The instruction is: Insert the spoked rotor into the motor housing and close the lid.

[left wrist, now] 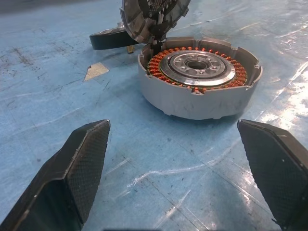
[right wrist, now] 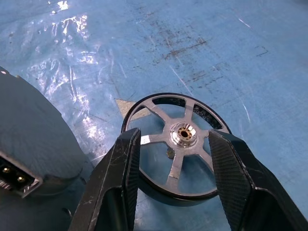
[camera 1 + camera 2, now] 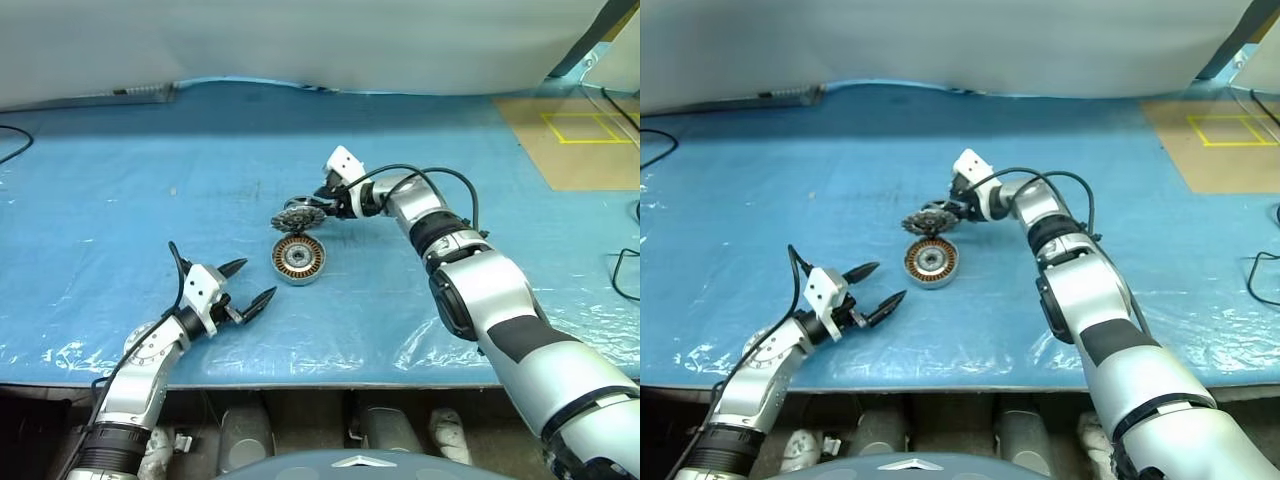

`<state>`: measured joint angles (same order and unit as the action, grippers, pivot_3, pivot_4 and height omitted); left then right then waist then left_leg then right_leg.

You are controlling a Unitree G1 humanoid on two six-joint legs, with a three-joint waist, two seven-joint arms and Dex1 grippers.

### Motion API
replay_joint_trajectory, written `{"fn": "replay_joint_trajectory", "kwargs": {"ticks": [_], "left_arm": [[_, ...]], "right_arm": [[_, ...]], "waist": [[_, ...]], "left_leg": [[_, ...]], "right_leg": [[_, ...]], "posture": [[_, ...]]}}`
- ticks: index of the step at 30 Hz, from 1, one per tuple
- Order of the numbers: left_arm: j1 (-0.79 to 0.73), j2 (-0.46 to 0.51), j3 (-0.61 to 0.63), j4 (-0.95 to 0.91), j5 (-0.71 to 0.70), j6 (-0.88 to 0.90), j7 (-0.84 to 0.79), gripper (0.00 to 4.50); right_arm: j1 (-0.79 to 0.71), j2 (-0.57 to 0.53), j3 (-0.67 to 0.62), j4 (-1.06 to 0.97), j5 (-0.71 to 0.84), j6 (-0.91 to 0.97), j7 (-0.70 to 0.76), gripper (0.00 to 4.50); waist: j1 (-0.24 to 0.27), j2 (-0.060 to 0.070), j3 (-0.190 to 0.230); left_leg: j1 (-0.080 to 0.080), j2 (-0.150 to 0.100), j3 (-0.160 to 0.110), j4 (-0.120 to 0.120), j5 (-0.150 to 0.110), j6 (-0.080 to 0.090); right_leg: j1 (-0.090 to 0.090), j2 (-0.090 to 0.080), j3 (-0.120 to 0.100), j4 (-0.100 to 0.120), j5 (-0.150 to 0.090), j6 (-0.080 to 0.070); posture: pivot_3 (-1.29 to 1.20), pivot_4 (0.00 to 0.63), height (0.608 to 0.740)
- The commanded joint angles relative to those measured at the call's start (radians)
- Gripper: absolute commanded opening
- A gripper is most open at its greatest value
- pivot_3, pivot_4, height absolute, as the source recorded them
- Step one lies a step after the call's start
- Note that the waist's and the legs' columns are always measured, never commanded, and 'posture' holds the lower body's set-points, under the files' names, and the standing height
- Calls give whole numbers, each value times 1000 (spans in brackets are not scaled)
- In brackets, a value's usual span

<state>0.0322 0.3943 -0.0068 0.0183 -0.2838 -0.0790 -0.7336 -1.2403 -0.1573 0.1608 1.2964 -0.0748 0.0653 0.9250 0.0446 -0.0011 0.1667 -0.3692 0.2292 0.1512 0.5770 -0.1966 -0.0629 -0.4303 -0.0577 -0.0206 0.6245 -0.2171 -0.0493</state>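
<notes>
Near the table's point(image 3: 120, 180) front edge our left gripper point(image 3: 256, 280) waits released, right gripper point(image 2: 174, 134) parted over the ungrasped spoked rotor point(image 2: 176, 168), motor housing point(image 3: 298, 258) empty, lid point(image 3: 298, 218) unfitted just behind.

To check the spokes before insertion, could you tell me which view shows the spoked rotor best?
The right wrist view: the spoked rotor lies flat, spokes and hub plain. The left wrist view gives just its black edge; in the eye views it is too small to tell.
</notes>
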Motion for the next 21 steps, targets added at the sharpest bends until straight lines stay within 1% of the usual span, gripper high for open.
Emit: {"fn": "replay_joint_trajectory", "kwargs": {"ticks": [1, 6, 21], "left_arm": [[8, 4, 15, -45, 3, -19, 8, 4500], [15, 2, 17, -54, 4, -17, 17, 4500], [11, -11, 10, -54, 8, -16, 31, 4500]], "right_arm": [[-20, 6, -7, -4, -22, -23, -22, 2297], [-5, 7, -1, 5, -58, -37, -58, 2297], [34, -9, 25, 10, -144, -64, -67, 2297]], "waist": [[0, 0, 0], [0, 0, 0], [0, 0, 0]], "left_leg": [[0, 0, 0, 0, 0, 0], [0, 0, 0, 0, 0, 0], [0, 0, 0, 0, 0, 0]], "right_leg": [[0, 0, 0, 0, 0, 0], [0, 0, 0, 0, 0, 0], [0, 0, 0, 0, 0, 0]], "posture": [[0, 150, 740], [0, 150, 740], [0, 150, 740]]}}
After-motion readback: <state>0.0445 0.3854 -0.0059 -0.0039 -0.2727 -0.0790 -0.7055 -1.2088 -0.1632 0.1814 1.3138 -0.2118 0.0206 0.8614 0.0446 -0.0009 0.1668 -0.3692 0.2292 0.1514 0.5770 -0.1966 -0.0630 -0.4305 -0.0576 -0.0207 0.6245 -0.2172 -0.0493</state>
